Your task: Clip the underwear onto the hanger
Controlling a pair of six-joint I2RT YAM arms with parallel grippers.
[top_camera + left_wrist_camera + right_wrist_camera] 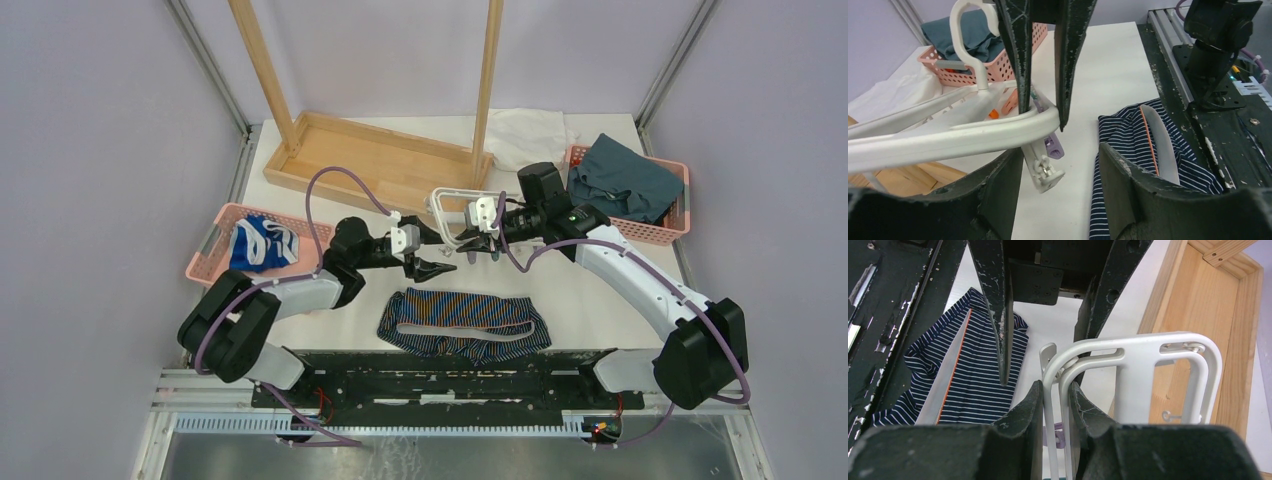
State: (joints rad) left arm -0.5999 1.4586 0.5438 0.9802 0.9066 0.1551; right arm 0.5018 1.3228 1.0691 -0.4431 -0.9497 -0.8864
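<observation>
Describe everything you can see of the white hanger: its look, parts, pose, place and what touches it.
The hanger is a white, plastic-looking rectangular frame with rounded corners, a curved hook and dangling clips, a white clip and a purple clip. The right gripper clamps its rail, holding it above the table near the wooden rack's base. The open left gripper sits by the white clip; contact unclear.
</observation>
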